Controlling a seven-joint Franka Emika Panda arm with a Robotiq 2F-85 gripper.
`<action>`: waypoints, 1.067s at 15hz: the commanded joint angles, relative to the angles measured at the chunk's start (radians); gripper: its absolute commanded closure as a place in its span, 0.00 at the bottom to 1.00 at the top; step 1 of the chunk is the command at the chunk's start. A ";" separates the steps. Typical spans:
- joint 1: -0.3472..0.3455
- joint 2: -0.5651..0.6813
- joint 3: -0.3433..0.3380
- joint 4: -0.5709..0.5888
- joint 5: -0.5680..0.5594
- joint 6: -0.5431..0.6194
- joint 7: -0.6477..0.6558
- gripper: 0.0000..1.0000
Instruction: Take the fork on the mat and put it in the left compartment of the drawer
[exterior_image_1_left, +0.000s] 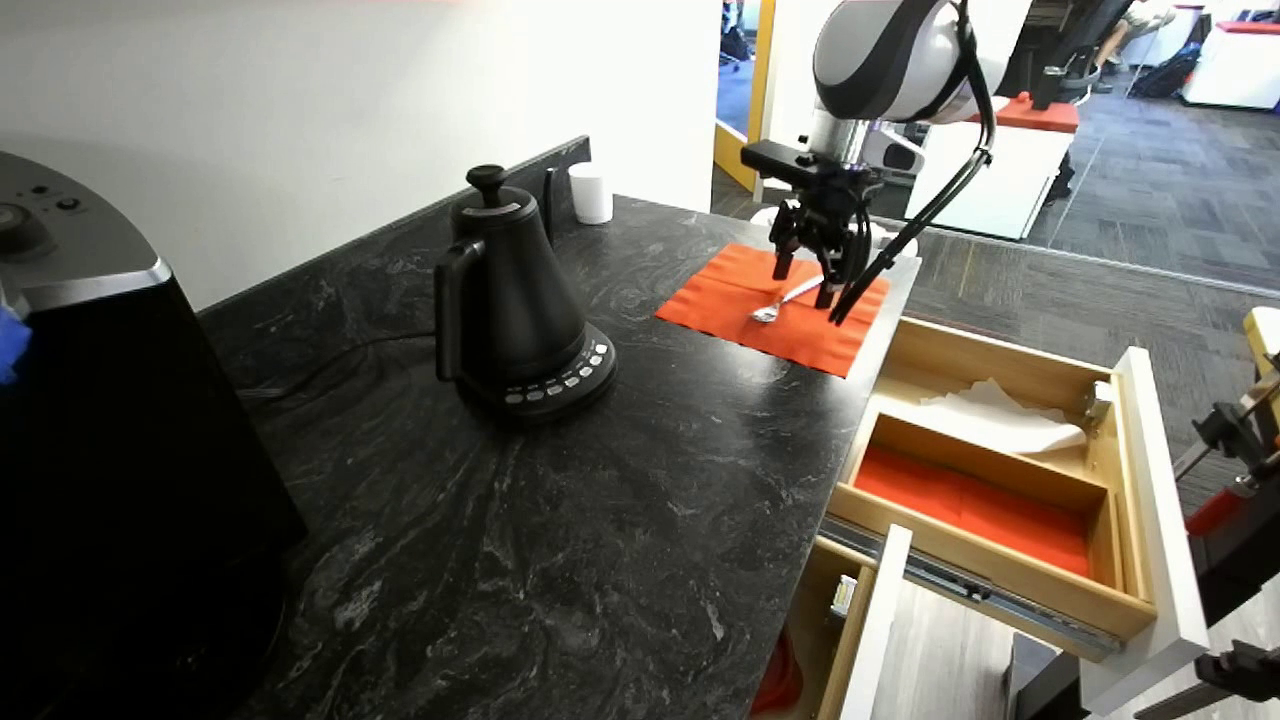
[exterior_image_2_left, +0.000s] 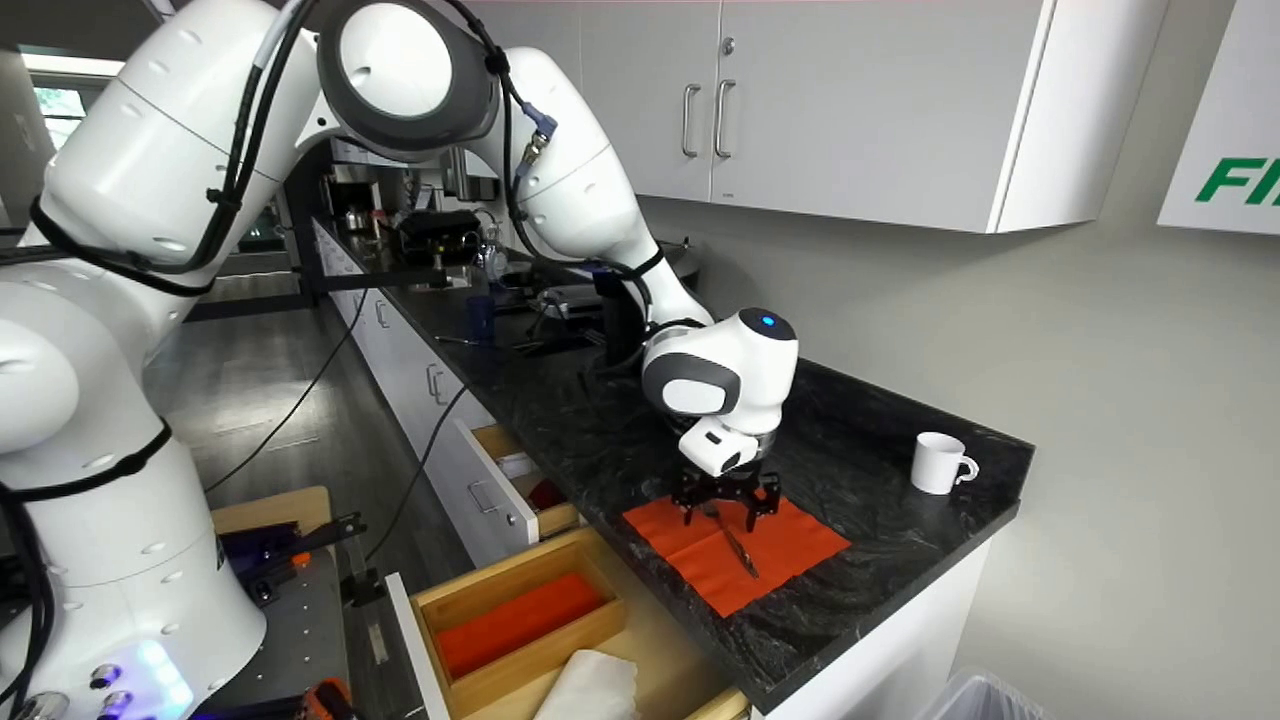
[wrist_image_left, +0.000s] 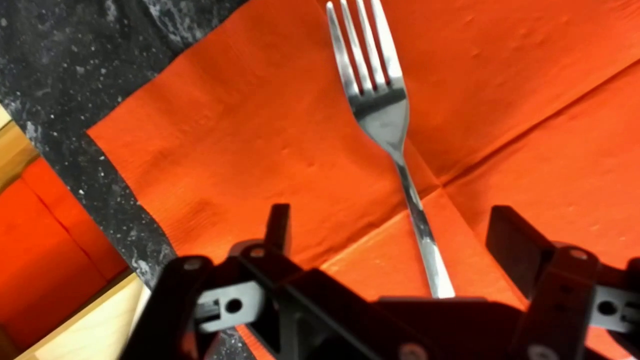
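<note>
The silvery fork (wrist_image_left: 392, 125) lies on the orange-red mat (wrist_image_left: 225, 125), tines toward the top of the wrist view. It also shows in both exterior views (exterior_image_1_left: 768, 313) (exterior_image_2_left: 737, 548), on the mat (exterior_image_1_left: 715, 300) (exterior_image_2_left: 795, 550). My gripper (wrist_image_left: 390, 217) is open, its fingers on either side of the fork's handle and apart from it. The handle's end meets the gripper body's edge in the wrist view. In both exterior views the gripper (exterior_image_1_left: 804, 282) (exterior_image_2_left: 719, 521) is over the mat. The drawer (exterior_image_1_left: 1010, 470) (exterior_image_2_left: 530, 648) is open; its left compartment (exterior_image_1_left: 965, 505) (exterior_image_2_left: 520, 622) has an orange-red floor.
White paper (exterior_image_1_left: 1000, 420) lies in the drawer's pale section. A black kettle (exterior_image_1_left: 520, 290) and a white mug (exterior_image_1_left: 592, 195) stand on the dark counter (exterior_image_1_left: 640, 520). Another open drawer (exterior_image_1_left: 830, 620) is below the counter. A wall cabinet (exterior_image_2_left: 880, 100) hangs above.
</note>
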 joint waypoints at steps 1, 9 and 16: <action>-0.034 0.013 0.027 0.025 0.009 0.003 -0.031 0.00; -0.029 0.011 0.015 0.033 -0.033 0.008 -0.179 0.00; -0.031 0.016 0.019 0.031 -0.022 0.011 -0.210 0.25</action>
